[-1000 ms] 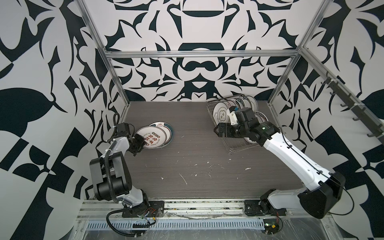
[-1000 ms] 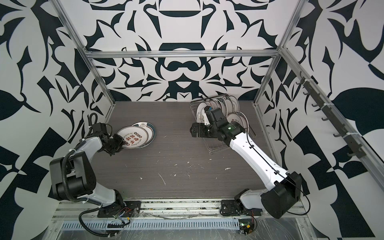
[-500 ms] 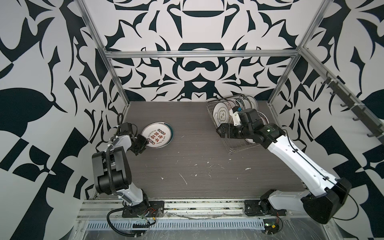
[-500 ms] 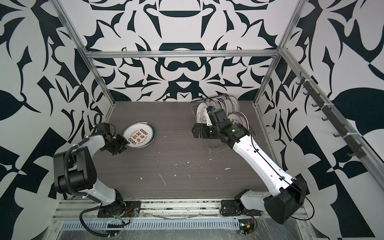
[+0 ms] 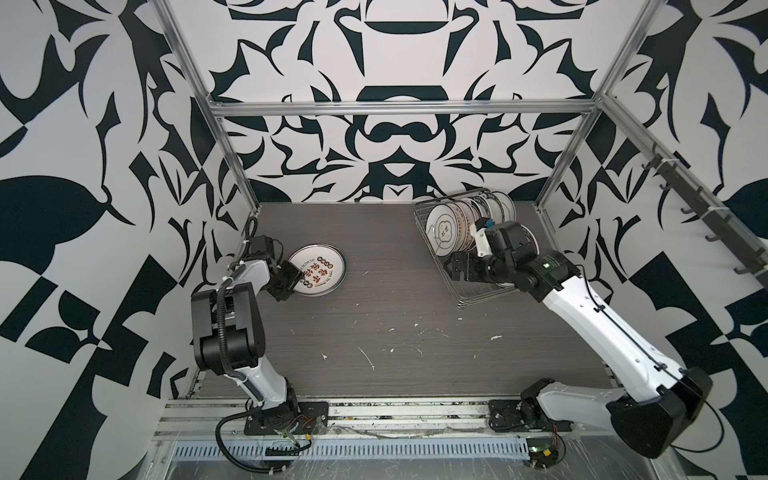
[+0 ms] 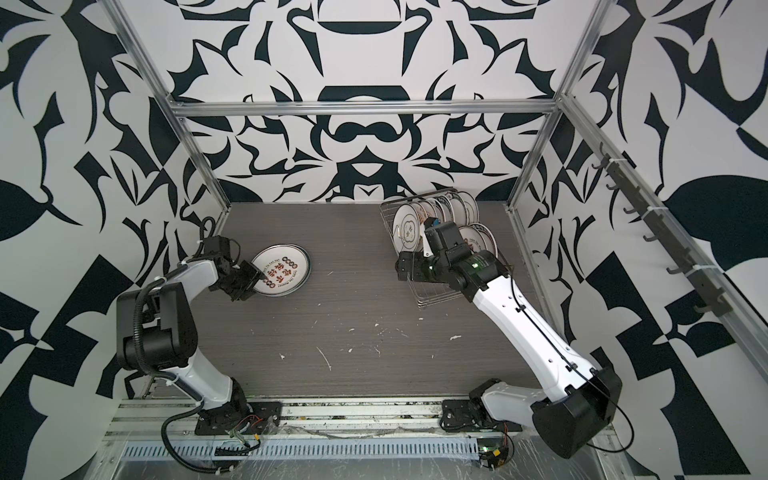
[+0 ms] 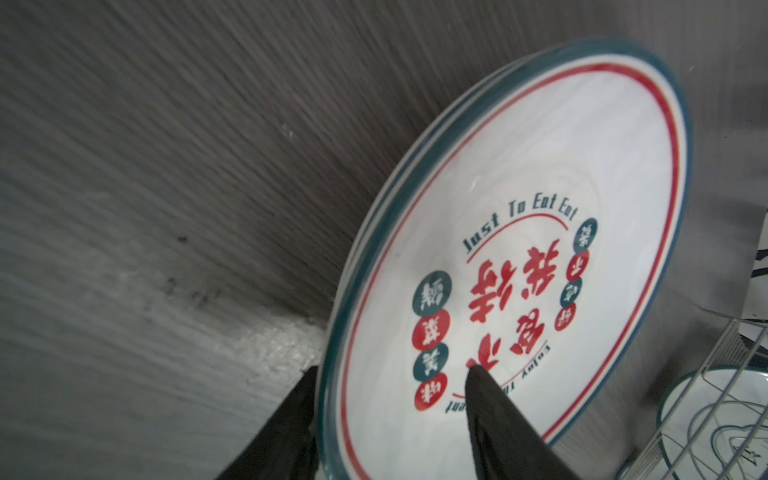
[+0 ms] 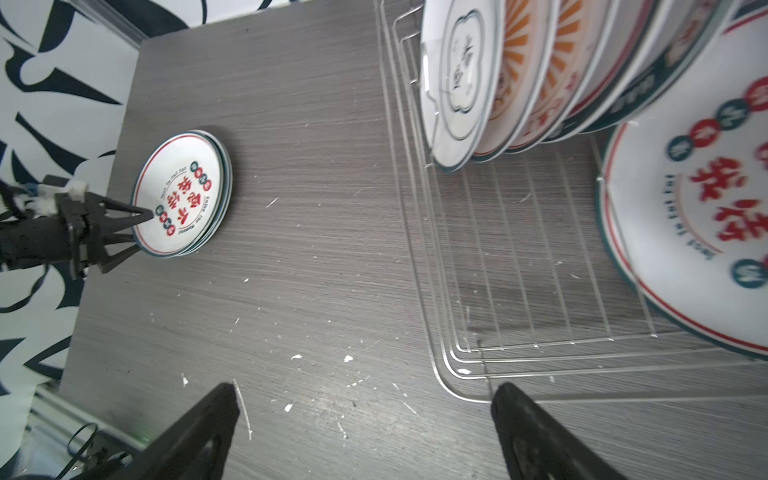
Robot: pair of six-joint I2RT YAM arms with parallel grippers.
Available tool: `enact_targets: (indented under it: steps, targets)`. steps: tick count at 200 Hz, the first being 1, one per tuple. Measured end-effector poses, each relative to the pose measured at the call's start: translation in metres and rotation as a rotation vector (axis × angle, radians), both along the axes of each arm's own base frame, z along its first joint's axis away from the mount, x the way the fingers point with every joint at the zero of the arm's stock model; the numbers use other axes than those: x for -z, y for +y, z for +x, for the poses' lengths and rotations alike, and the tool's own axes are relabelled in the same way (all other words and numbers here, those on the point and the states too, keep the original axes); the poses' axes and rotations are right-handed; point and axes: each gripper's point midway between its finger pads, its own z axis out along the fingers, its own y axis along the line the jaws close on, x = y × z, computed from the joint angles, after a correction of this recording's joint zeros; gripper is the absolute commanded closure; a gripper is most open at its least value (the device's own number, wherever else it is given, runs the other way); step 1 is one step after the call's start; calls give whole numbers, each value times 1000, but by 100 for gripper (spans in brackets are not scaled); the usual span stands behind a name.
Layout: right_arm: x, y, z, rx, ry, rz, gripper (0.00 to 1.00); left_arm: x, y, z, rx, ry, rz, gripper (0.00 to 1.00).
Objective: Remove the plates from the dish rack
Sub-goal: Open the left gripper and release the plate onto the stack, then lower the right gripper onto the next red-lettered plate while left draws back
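1. The stacked plates (image 7: 519, 270) lay flat on the table (image 5: 395, 332), with the near edge of the pile between the jaws of the left gripper (image 7: 390, 374). The top plate was white with a dark teal rim, a thin red ring, red characters and "Just To Eat Eat" lettering.
2. Those jaws stood apart, one finger over the top plate's face and the other outside the rim, low by the tabletop. Neither visibly pinched. The plate rested on the pile by its own weight, so I judge the spread was meant to let the arm draw clear without dragging it.
3. The racked plates (image 8: 453, 83) stood on edge ahead of the right gripper (image 8: 365, 395), propped by the wires of the dish rack (image 8: 457, 353). The front one bore a cloud-shaped emblem, with orange sunbursts behind it.
4. The right gripper's jaws gaped wide and empty, with the rack's near corner just ahead, probably ready to straddle the next rim.
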Motion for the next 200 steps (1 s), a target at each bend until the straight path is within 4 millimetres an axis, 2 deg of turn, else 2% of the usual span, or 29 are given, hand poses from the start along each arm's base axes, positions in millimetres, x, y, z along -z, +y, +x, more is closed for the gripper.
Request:
enact_targets:
  steps: [34, 64, 68, 73, 81, 98, 124, 128, 132, 156, 180, 200]
  targets:
    - [2, -30, 3, 70, 5, -43, 1, -17, 4, -1, 4, -10, 34, 35]
    - [3, -66, 5, 153, 7, -107, 1, -32, 7, -3, 10, -22, 58, 30]
    - [3, -71, 5, 166, 6, -117, 1, -35, 7, -4, 9, -25, 61, 28]
    - [4, -77, 6, 183, 7, -129, 0, -39, 7, -6, 9, -28, 62, 18]
    - [4, -88, 7, 211, 9, -151, 1, -47, 6, -9, 10, -40, 64, 16]
    - [5, -108, 11, 265, 16, -201, 1, -70, 5, -14, 15, -85, 73, 16]
    - [7, -136, 22, 343, 26, -281, 1, -121, 3, -17, 20, -206, 92, 16]
    - [9, -140, 23, 353, 29, -294, 1, -131, 2, -17, 23, -233, 96, 10]
    - [10, -143, 24, 361, 33, -302, 1, -139, 2, -16, 24, -254, 95, 0]
    - [21, -159, 31, 392, 65, -352, 1, -182, -7, -19, 47, -386, 87, 1]
    - [27, -169, 39, 409, 80, -377, 2, -203, -22, -22, 94, -466, 63, 1]
    - [29, -175, 45, 417, 81, -384, 6, -206, -47, -19, 164, -501, 32, 1]
